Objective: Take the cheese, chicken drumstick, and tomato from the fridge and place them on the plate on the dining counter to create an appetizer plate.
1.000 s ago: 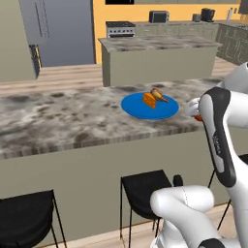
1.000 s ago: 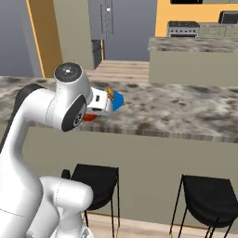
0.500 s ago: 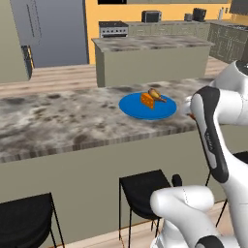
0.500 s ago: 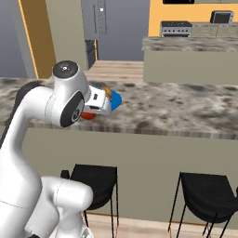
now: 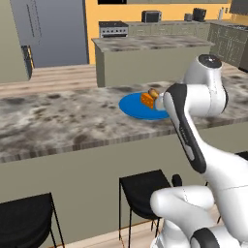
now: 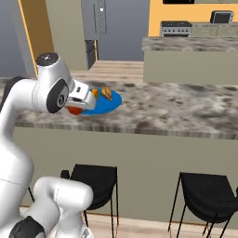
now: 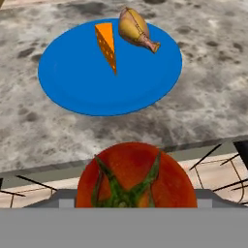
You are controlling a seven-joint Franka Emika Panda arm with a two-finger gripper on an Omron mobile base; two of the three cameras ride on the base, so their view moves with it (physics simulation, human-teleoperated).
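The bright blue plate [image 7: 72, 82] lies on the marble dining counter [image 7: 203, 72]. On it rest the orange cheese wedge [image 7: 106, 43] and the golden chicken drumstick [image 7: 134, 26]. The red tomato [image 7: 136, 177] with its green stalk sits right at the hand, over the counter's near edge and short of the plate. In the right base view my gripper [image 6: 76, 108] is shut on the tomato [image 6: 74, 110] beside the plate [image 6: 109, 103]. From the left base camera the arm covers the right side of the plate [image 5: 133, 105]. The grey fridge [image 5: 53, 29] stands far behind.
A shorter marble-topped island [image 5: 145, 53] stands behind the dining counter [image 5: 58, 121]. Black stools [image 5: 145, 189] [image 6: 209, 190] sit under the counter's front, close to the robot's base. A stove and appliances [image 5: 114, 26] line the back wall.
The base has shifted, so the background slides left in both base views. The arm has swung in front of the plate's right side, with the tomato still in the grip.
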